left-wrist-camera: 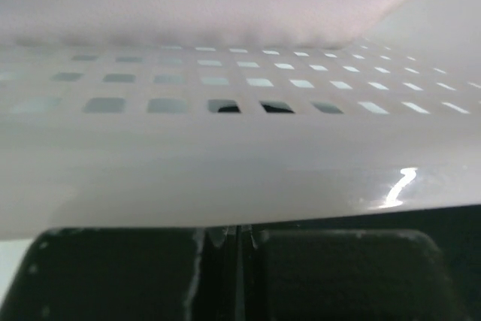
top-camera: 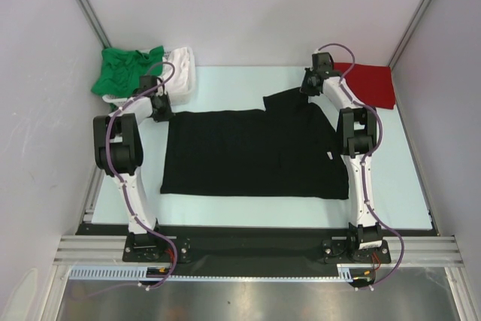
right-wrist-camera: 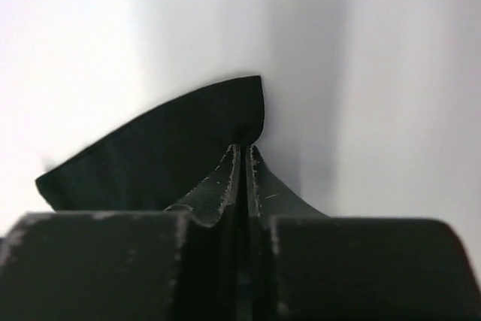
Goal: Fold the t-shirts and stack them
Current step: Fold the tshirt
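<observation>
**A:** What takes up most of the bench [top-camera: 391,178]?

**B:** A black t-shirt [top-camera: 252,152], spread flat across the middle. It lies sideways, with its neck label toward the right edge. The body forms a smooth dark rectangle. At its far right part a flap, probably a sleeve, is pulled up and out toward the far edge.

**A:** Why is that flap raised?

**B:** The right gripper [top-camera: 314,82] holds it. In the right wrist view the two fingers are pressed together with a fold of black cloth caught between their tips. The grip likely serves to draw the sleeve out or turn it inward for the first fold.

**A:** And the other arm?

**B:** The left gripper [top-camera: 159,104] sits at the shirt's far left corner, just beside a white plastic basket [top-camera: 179,94]. Its wrist view is filled by the basket's perforated wall. The fingers are closed against each other, but I cannot tell whether any cloth lies between them. I judge it is there to pin or lift that corner so the shirt stays square.

**A:** Where are the other shirts?

**B:** The basket stands in the far left corner. A crumpled green t-shirt [top-camera: 124,69] spills over its left side, and a bunched white t-shirt [top-camera: 183,60] lies beside it. Both seem to wait their turn. A red t-shirt [top-camera: 370,84] lies folded flat in the far right corner, well apart from the basket, so that corner looks like the stacking spot.
</observation>
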`<state>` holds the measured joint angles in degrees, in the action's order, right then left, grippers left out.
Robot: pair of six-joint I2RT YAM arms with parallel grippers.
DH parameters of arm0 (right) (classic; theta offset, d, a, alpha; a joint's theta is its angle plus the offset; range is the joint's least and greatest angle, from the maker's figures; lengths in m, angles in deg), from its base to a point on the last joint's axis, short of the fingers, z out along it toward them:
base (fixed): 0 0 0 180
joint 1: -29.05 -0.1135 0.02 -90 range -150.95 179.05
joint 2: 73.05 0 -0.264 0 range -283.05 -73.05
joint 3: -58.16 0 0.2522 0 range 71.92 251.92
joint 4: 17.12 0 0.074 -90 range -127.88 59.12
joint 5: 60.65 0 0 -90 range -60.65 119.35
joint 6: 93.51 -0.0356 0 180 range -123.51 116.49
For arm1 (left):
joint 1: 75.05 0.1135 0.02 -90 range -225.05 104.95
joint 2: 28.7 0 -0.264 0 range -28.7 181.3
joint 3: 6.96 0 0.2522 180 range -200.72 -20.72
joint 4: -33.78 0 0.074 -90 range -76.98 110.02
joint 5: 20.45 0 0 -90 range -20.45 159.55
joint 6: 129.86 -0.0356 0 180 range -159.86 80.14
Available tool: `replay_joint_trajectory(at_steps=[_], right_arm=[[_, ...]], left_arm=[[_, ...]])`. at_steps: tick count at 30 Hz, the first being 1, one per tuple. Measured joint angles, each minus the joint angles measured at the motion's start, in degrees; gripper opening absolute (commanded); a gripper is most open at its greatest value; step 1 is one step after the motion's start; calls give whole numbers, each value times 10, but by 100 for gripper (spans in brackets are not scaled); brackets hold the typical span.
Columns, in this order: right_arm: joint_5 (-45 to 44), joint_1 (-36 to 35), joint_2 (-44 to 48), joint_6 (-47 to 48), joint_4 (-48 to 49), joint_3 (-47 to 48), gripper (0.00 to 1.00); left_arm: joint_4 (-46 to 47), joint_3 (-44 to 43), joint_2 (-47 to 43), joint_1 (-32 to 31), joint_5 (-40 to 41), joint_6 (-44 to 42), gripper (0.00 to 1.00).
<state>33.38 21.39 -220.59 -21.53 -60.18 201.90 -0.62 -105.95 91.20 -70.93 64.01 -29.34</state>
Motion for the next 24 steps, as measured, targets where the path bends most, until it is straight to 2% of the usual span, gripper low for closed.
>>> replay_joint_trajectory(at_steps=[1,7,13,14,15,17,19,20,24], right_arm=[[10,0,2,-4,2,-3,0],[60,3,55,-12,19,-77,0],[87,0,196,-4,49,-194,0],[90,-2,225,0,57,-216,0],[93,-3,253,3,64,-236,0],[96,-8,304,12,86,-282,0],[103,-16,361,19,107,-342,0],[106,-19,381,22,115,-367,0],[120,-35,454,24,144,-475,0]], left_arm=[[3,4,-3,0,-6,0,0],[23,52,-27,7,-39,-5,0],[27,99,-69,13,-52,-20,1],[28,102,-75,14,-51,-21,8],[28,103,-78,15,-50,-22,24],[33,103,-82,16,-42,-24,38],[35,103,-82,16,-33,-18,42],[35,103,-81,17,-30,-16,48],[32,90,-68,17,-19,-5,51]])
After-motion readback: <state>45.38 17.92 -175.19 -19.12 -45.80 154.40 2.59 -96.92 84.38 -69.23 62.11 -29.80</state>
